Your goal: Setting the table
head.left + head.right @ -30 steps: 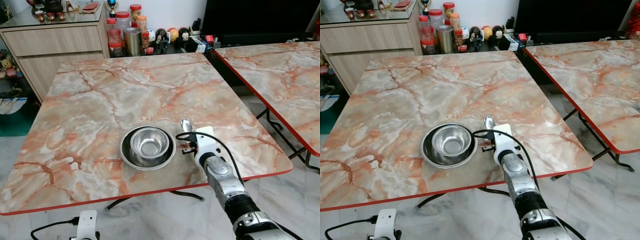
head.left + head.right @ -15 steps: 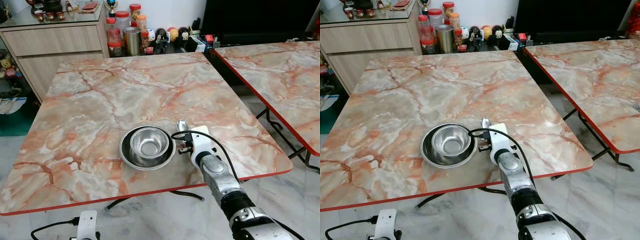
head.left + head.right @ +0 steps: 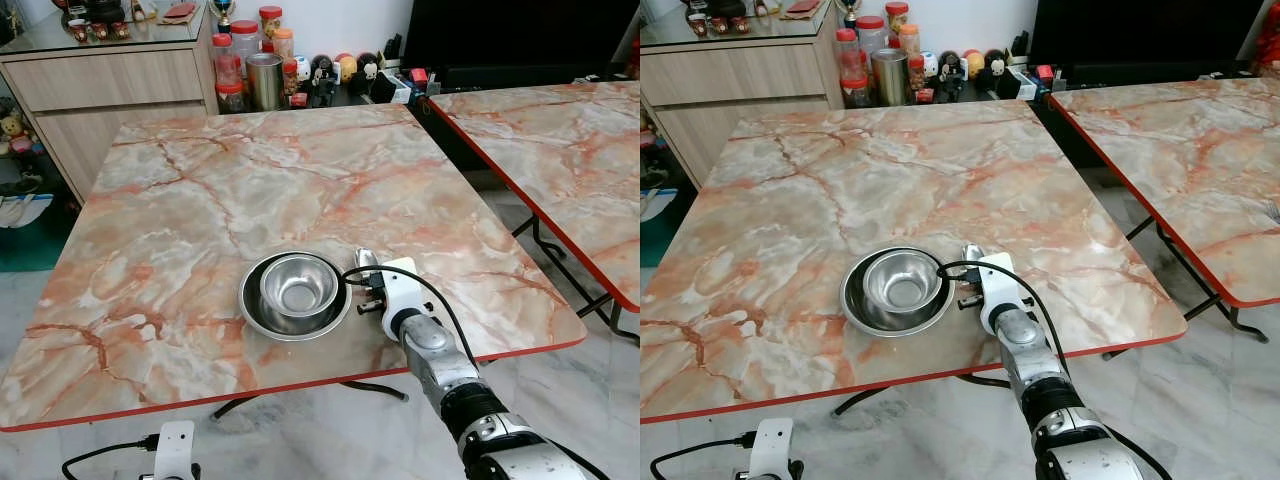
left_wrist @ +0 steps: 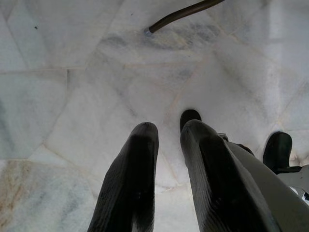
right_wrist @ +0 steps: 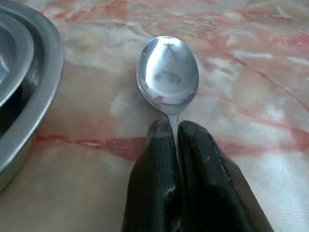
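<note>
The right gripper (image 5: 175, 133) has its two black fingers (image 5: 155, 174) closed tight on the thin neck of a metal spoon (image 5: 167, 72), whose bowl points forward low over the marble counter (image 3: 200, 200), though I cannot tell whether it touches the top. The spoon is just beside the steel plate (image 3: 256, 314), at about 3 o'clock from it, and a small steel bowl (image 3: 298, 286) sits inside this plate. The left gripper (image 4: 169, 140) hangs over the pale marble floor (image 4: 72, 72) with its fingers a little apart and holding nothing.
</note>
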Controlling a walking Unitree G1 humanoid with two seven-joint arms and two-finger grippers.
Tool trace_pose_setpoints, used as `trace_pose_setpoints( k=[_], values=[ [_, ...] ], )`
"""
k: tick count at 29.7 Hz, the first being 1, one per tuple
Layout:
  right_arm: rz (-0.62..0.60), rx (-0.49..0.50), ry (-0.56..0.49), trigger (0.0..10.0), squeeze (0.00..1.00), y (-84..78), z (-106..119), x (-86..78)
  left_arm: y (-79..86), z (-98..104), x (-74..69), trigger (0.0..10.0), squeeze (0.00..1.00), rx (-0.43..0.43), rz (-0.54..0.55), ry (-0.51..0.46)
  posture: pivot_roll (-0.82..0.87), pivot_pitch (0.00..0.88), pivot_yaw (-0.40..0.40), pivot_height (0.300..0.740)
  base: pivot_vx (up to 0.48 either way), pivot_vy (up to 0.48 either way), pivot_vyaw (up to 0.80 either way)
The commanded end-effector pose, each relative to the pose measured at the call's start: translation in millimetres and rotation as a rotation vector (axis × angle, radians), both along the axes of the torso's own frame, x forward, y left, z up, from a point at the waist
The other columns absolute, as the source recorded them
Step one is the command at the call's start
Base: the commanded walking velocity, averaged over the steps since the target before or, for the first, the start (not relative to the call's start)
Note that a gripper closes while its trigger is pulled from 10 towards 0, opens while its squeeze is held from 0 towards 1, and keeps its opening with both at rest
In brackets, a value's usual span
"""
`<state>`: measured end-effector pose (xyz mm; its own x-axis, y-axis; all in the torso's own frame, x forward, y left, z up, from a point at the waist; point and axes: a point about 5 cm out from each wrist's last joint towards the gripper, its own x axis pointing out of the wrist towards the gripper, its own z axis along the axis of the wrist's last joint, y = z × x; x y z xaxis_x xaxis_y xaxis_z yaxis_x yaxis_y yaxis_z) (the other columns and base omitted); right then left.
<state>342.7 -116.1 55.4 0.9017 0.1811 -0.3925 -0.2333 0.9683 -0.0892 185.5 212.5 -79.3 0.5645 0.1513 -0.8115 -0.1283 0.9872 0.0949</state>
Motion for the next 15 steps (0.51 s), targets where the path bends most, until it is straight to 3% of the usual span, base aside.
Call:
trace_pose_setpoints(
  k=[1, 15],
  values=[
    [0.005, -0.006, -0.018, 10.0, 0.0, 1.6, 5.2, 3.9, -0.6, -2.0, -3.4, 10.0, 0.0, -0.002, 0.007, 0.019, -0.04, 0.028, -0.018, 0.74, 0.0, 0.0, 0.0],
    [0.018, -0.013, -0.008, 10.0, 0.0, 2.0, 0.7, 0.6, -0.5, -3.1, -5.7, 10.0, 0.0, 0.0, 0.01, 0.026, -0.04, 0.035, -0.02, 0.74, 0.0, 0.0, 0.0]
  ],
)
